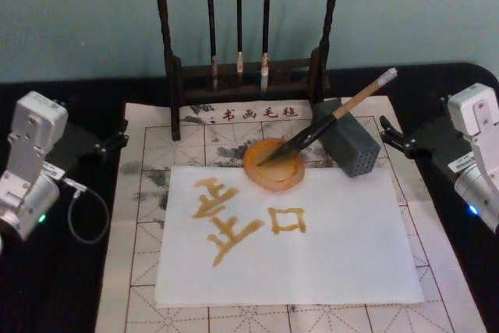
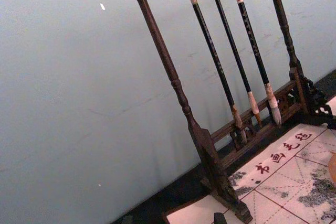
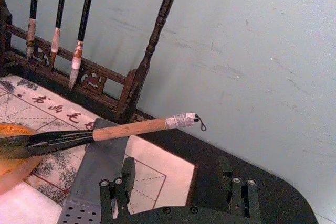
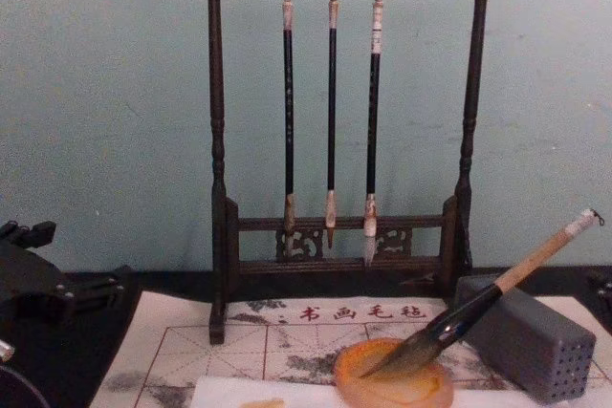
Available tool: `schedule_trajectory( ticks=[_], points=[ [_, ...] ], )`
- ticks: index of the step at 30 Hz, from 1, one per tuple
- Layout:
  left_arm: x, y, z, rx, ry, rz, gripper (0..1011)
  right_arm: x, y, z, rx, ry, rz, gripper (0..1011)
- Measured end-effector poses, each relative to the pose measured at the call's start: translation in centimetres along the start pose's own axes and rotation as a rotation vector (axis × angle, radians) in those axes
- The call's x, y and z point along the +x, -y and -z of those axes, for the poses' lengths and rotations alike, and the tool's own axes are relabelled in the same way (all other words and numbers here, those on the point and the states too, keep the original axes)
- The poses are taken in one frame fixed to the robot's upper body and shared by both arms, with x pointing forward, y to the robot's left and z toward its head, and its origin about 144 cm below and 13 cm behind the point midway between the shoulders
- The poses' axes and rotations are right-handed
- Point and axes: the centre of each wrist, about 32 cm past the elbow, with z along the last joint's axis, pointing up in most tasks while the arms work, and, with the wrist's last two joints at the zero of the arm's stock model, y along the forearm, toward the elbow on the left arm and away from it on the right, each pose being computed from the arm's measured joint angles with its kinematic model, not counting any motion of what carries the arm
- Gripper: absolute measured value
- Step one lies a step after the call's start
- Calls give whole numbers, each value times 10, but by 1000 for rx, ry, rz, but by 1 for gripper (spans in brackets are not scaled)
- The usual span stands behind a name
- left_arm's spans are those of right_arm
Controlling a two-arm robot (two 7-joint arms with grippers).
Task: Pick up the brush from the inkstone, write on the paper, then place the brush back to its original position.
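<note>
Writing looks done: 2 characters on the paper, brush resting in the inkstone, right tool parked open, left tool also open.

White-grey arms, black left pincer, right pincer, perhaps 1 looped cable

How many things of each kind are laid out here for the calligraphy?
Large tan-handled brush: 1
Thin black-handled brushes: 3
Wooden brush rack: 1
Orange inkstone: 1
Grey block: 1
White paper: 1
Gridded felt mat: 1
Total: 9
</note>
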Motion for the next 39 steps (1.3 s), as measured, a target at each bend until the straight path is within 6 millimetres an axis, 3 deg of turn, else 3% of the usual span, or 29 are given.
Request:
schedule_trajectory(
  ticks=[39],
  points=[
    [0,0,0,0,0,0,1001,0,0,0,0,0,0,1002]
  ],
)
